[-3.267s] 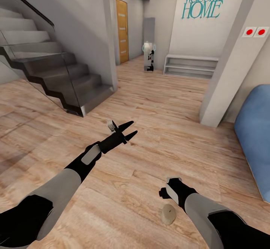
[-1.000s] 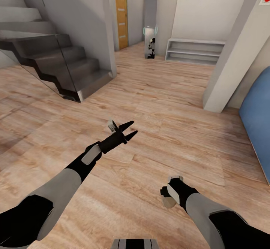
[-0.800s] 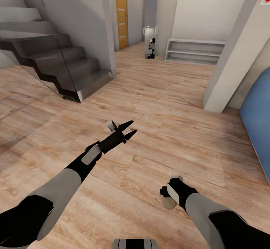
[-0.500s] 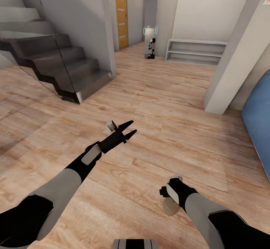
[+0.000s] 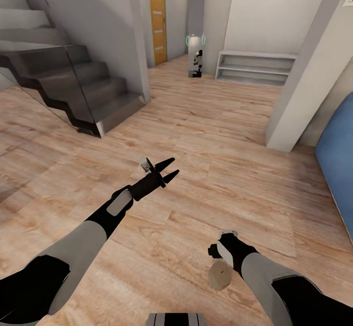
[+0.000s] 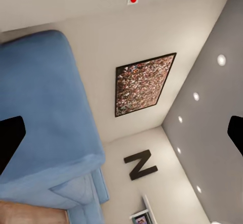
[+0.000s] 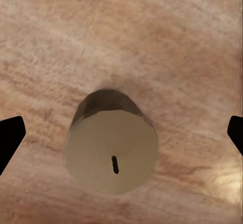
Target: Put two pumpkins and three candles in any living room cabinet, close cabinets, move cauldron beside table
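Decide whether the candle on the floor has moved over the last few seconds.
No. The candle keeps the same offset from the pale floor plank beside it. The small shift in the picture comes from the head camera moving.

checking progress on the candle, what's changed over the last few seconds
The base rolled forward across the floor, shifting the view. The right gripper, pointing down, now sits over the upright candle, jaws open, not gripping. The left gripper holds the same open pose.

Two arms with light-grey forearm shells, black joints and black wrists; left gripper (image 5: 169, 168) bears tapered black fingers (image 5: 165, 162); grey wrist plates.
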Controlling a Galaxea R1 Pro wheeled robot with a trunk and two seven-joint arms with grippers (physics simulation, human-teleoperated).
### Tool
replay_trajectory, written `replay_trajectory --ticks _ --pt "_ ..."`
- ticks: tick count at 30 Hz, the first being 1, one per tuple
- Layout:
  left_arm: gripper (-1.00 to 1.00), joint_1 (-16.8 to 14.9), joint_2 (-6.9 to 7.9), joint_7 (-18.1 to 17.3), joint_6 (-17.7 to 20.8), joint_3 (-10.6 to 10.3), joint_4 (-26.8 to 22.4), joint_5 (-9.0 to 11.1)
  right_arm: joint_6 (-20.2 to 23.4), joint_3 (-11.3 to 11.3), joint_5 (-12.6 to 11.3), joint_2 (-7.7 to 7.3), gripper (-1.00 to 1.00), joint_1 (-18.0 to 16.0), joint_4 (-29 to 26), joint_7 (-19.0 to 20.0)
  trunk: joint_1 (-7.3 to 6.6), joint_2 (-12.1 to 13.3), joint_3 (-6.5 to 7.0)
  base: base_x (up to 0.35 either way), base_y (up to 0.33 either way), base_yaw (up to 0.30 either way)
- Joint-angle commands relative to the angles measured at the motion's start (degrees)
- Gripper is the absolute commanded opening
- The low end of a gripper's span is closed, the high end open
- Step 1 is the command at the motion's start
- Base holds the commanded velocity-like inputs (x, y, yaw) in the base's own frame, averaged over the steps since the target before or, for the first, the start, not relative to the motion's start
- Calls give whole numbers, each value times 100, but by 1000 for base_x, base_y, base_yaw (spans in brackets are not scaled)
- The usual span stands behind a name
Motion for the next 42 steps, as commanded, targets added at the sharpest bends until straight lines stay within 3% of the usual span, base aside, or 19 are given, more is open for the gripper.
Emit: replay_trajectory --ticks 1,15,42 --pt "100 0 0 -1 -2 0 0 0 1 0 0 -2 100 0 0 0 0 0 0 120 -95 0" --pt "100 0 -77 -2 -9 0 4 0 6 0 -9 -13 100 -1 10 3 0 0 0 13 -11 0" --pt "100 0 -112 25 -9 0 13 -9 3 10 -8 12 100 -1 26 53 70 -36 -598 0 0 0"
